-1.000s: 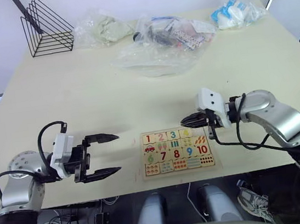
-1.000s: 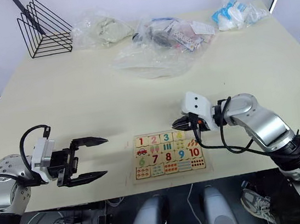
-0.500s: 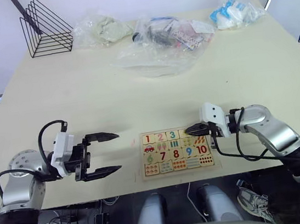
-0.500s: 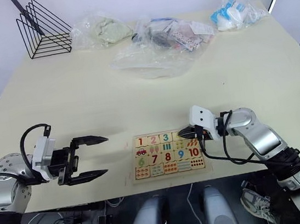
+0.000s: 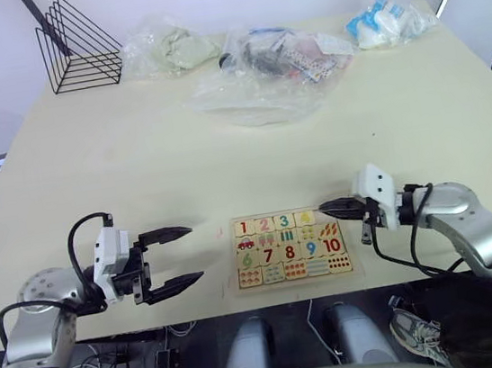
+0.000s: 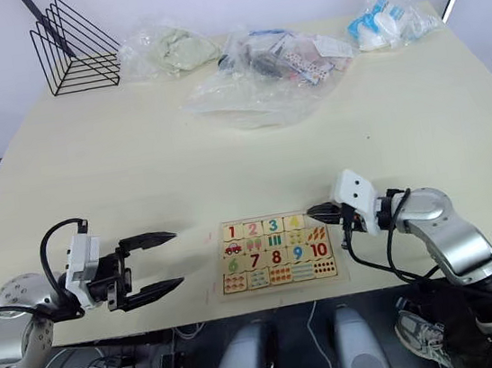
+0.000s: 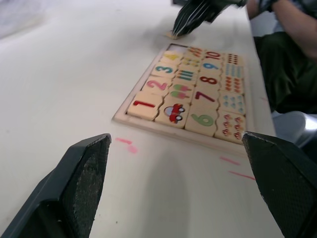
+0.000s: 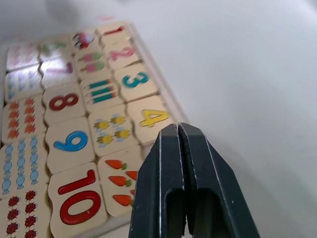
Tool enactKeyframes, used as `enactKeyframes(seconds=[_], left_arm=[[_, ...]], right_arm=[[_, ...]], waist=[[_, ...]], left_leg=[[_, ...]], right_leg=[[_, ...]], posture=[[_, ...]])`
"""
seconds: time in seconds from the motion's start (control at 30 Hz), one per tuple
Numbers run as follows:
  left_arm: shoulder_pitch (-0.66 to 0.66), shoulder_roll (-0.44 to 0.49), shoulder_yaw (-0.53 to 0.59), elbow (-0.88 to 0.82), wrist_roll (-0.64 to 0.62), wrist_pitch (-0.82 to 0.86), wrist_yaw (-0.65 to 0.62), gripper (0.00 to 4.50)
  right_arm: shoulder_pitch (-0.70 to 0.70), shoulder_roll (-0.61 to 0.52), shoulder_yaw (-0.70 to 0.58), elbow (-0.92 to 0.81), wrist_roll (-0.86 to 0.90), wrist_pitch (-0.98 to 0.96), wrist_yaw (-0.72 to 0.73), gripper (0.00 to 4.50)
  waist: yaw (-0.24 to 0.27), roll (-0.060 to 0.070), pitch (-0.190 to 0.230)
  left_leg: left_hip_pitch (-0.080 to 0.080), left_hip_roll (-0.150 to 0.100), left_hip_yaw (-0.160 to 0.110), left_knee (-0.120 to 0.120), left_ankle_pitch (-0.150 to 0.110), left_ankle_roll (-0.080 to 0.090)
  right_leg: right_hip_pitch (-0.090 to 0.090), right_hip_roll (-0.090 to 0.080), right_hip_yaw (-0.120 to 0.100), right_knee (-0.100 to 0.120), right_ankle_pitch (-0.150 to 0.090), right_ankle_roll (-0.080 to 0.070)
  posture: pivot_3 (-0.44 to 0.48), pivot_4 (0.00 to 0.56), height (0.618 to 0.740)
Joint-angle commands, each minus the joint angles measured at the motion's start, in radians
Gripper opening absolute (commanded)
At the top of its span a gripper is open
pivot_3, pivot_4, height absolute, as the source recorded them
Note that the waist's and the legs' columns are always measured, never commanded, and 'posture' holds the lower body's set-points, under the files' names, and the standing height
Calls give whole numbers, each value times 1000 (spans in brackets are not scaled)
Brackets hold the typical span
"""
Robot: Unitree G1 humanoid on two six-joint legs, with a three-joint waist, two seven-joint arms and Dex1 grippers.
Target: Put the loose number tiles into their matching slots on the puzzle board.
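1. My right end effector (image 5: 332, 206) is clenched on a small pale piece, tips at the puzzle board's (image 5: 297, 281) far right corner, over the 5 slot.
2. My left end effector (image 5: 180, 258) hangs released, well left.
3. Tiles 1–4 (image 7: 165, 79) sit seated; whether the 5 is in, I cannot tell.

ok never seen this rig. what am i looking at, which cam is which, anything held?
A two-armed humanoid at a table. The two wide pictures come from its head camera, looking down; the two close ones from cameras on each wrist. The left gripper is open and empty, beside the puzzle board. The right gripper is shut at the board's far right corner; the left wrist view shows a small pale piece under its tips, too blurred to name. Tiles 1 to 4 sit in the top row. Behind lie plastic bags and a wire rack.
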Motion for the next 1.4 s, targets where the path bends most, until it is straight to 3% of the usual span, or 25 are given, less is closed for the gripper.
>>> enactKeyframes(seconds=[0.03,0.2,0.23,0.33,0.5,0.53,0.57,0.87,1.4], left_arm=[[40,-38,64,-55,-3,38,117,4500],[79,-84,92,-90,-6,62,186,4500],[85,-89,97,-94,-9,67,194,4500],[102,-101,107,-101,-9,70,207,4500],[127,-103,138,-88,-10,71,210,4500],[132,-103,146,-83,-8,66,207,4500],[138,-103,152,-78,-9,61,203,4500],[184,-107,177,-49,-10,41,157,4500],[182,-122,183,-23,0,9,134,4500]], right_arm=[[109,13,-174,-75,73,-16,-76,33],[280,45,-340,-105,125,-107,-102,33],[320,48,-373,-106,136,-129,-94,269],[419,43,-444,-101,153,-178,-72,1304],[595,48,-572,-70,208,-279,16,3903],[625,49,-592,-55,218,-310,42,4298],[647,56,-613,-43,229,-328,52,4407],[729,64,-664,103,257,-455,185,4407],[637,50,-637,301,243,-585,272,4407]], waist=[[5,0,0],[9,0,0],[10,0,0],[15,0,0],[20,0,-1],[21,0,-1],[21,0,-1],[21,0,-1],[22,-1,-2]], left_leg=[[0,0,-1,0,0,0],[0,0,1,0,0,0],[0,0,1,0,0,0],[1,0,3,0,0,0],[2,0,5,0,0,0],[3,0,5,0,0,0],[3,0,6,0,0,0],[7,1,7,0,0,0],[7,1,9,0,0,0]], right_leg=[[0,0,0,0,0,0],[1,-1,1,-1,0,1],[1,-1,1,-1,0,1],[1,-1,1,-1,0,1],[2,0,2,-1,0,1],[3,0,2,-1,0,1],[3,0,2,-1,0,1],[6,1,3,-2,0,1],[6,0,4,-2,0,1]], posture=[[0,150,740],[0,150,740],[0,150,740],[0,150,740],[0,150,740],[0,150,740],[0,150,740],[0,150,740],[0,150,740]])
